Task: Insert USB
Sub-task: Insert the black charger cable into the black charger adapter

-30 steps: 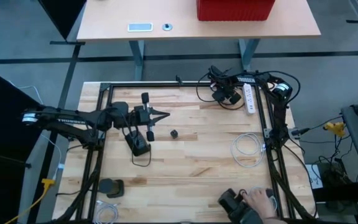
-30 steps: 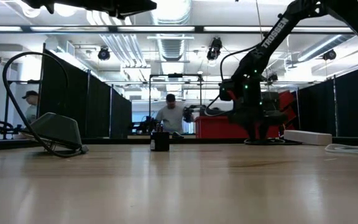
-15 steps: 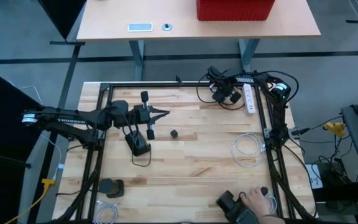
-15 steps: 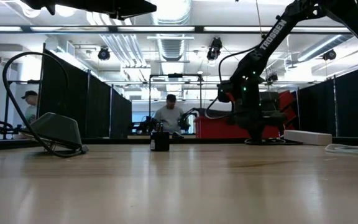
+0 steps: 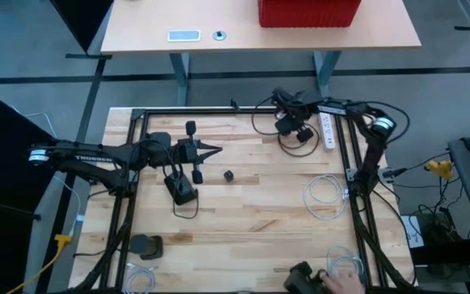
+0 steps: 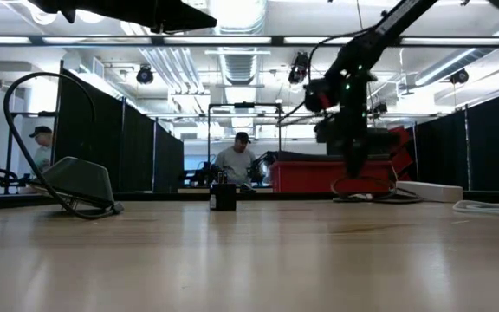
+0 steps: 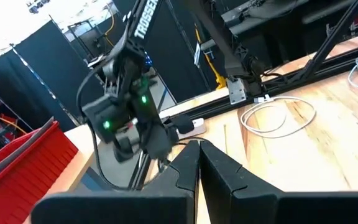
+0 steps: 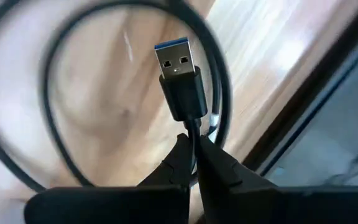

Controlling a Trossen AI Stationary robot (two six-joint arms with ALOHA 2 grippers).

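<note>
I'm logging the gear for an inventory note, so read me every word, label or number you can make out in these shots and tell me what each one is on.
"TROSSEN": white letters along the right arm, read in the left wrist view.
Left arm: white lettering in the high view, too small to read.
USB plug, held by its cable in the right gripper: no text on it.
White power strip: no readable marking.
</note>
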